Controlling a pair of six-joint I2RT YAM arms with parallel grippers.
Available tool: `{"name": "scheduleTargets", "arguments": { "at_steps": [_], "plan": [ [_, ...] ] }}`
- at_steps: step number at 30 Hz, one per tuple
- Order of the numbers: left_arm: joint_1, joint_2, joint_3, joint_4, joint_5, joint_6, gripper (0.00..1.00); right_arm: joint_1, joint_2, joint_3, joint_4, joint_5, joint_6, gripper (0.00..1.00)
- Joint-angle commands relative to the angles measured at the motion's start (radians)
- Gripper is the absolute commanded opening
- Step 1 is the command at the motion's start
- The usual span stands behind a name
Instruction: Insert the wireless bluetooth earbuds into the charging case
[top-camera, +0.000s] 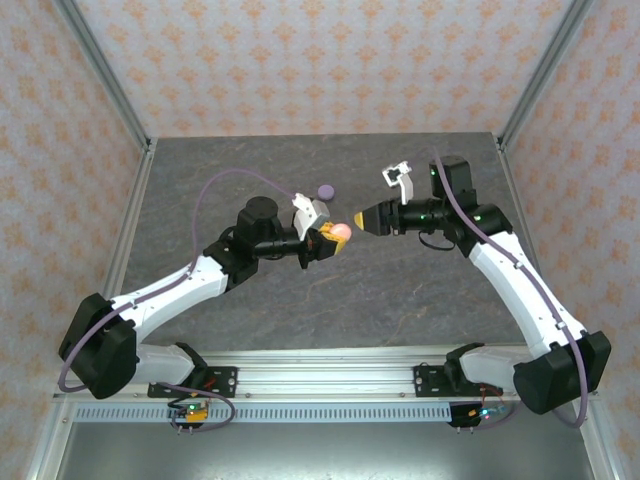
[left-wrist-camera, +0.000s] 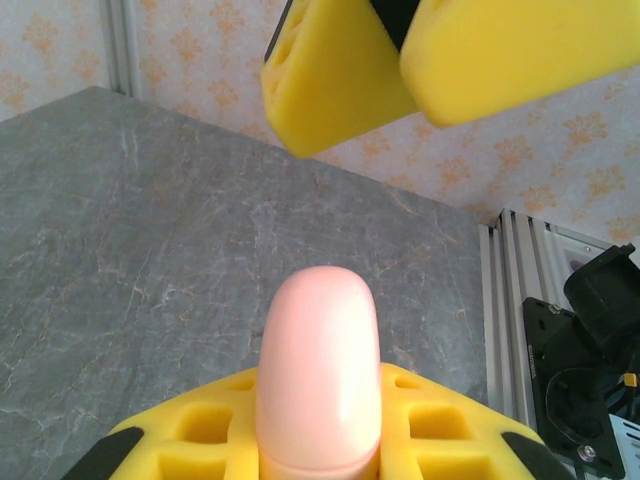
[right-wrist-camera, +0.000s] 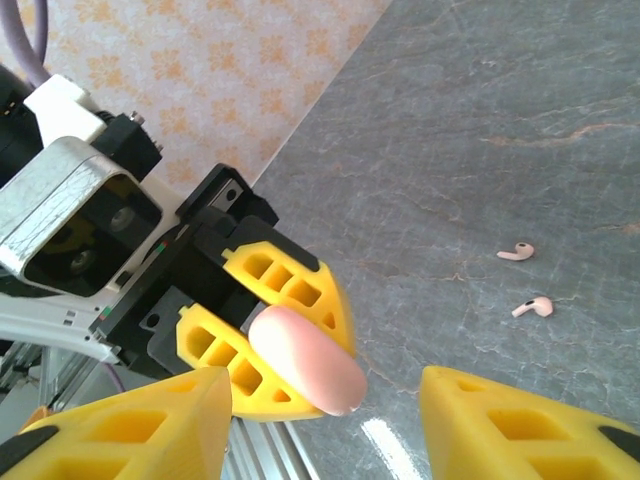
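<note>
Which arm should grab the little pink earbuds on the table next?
Probably the right. The left gripper is shut on the pink case. The right gripper is open and empty, and its wrist camera sees two pink earbuds on the table.

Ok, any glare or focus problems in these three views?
Top external: even light, faint shadows, sharp throughout. Left wrist: the pink case is soft, too close to the lens. Right wrist: a white glare patch on the table near the bottom edge; the two pink earbuds are crisp.
</note>
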Motion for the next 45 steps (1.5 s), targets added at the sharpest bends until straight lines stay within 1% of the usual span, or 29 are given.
{"name": "scheduleTargets", "arguments": {
  "at_steps": [1,4,9,13,17,22,31,33,34,35,37,39,42,45],
  "plan": [
    [-0.004,-0.026,0.015,0.035,0.053,0.036,0.1,0.012,-0.013,0.028,-0.029,-0.056,-0.053,0.54],
    [-0.004,-0.019,0.037,0.006,0.104,0.036,0.1,0.04,-0.005,0.048,-0.069,-0.049,-0.097,0.55],
    [-0.004,-0.014,0.083,-0.062,0.154,0.03,0.11,0.083,0.032,0.082,-0.122,-0.022,-0.143,0.55],
    [-0.004,-0.007,0.114,-0.113,0.17,0.026,0.11,0.088,0.056,0.096,-0.128,-0.021,-0.147,0.55],
    [-0.004,-0.004,0.122,-0.115,0.188,0.012,0.12,0.089,0.065,0.101,-0.129,-0.026,-0.149,0.55],
    [-0.004,0.022,0.155,-0.15,0.181,-0.02,0.12,0.089,0.068,0.102,-0.132,-0.048,-0.153,0.49],
    [-0.005,0.064,0.193,-0.15,0.191,-0.077,0.13,0.09,0.067,0.101,-0.147,-0.047,-0.166,0.48],
    [-0.003,0.065,0.193,-0.151,0.187,-0.079,0.13,0.09,0.065,0.101,-0.145,-0.037,-0.166,0.43],
    [-0.004,0.063,0.193,-0.154,0.185,-0.08,0.13,0.09,0.064,0.102,-0.145,-0.035,-0.165,0.38],
    [-0.004,0.062,0.192,-0.153,0.182,-0.08,0.14,0.091,0.062,0.101,-0.142,-0.032,-0.162,0.35],
    [-0.005,0.057,0.184,-0.137,0.164,-0.097,0.2,0.091,0.054,0.097,-0.127,-0.025,-0.153,0.3],
    [-0.004,0.048,0.167,-0.105,0.139,-0.119,0.25,0.091,0.04,0.085,-0.096,-0.018,-0.132,0.27],
    [-0.003,0.035,0.135,-0.04,0.117,-0.157,0.34,0.09,0.021,0.068,-0.053,-0.031,-0.108,0.26],
    [-0.003,0.035,0.125,-0.004,0.131,-0.183,0.38,0.09,0.015,0.065,-0.036,-0.048,-0.094,0.25]
  ]
}}
